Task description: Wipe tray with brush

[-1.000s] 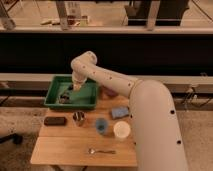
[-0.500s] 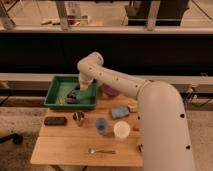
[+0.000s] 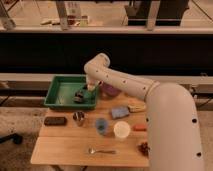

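Note:
The green tray [image 3: 60,90] sits at the back left of the wooden table. My gripper [image 3: 83,92] reaches down above the tray's right half from the white arm above. It is shut on the small dark brush [image 3: 78,97], whose head rests on the tray floor near the front right corner. The arm's wrist hides the tray's far right rim.
In front of the tray are a black block [image 3: 55,120] and a metal cup [image 3: 78,118]. A blue cup [image 3: 101,125], white cup [image 3: 121,130], spoon [image 3: 101,150], blue sponge [image 3: 119,111] and purple bowl [image 3: 110,91] lie to the right. The table's front edge is near.
My gripper has moved to the right above the tray floor, from the middle toward the right side, and the brush has moved with it.

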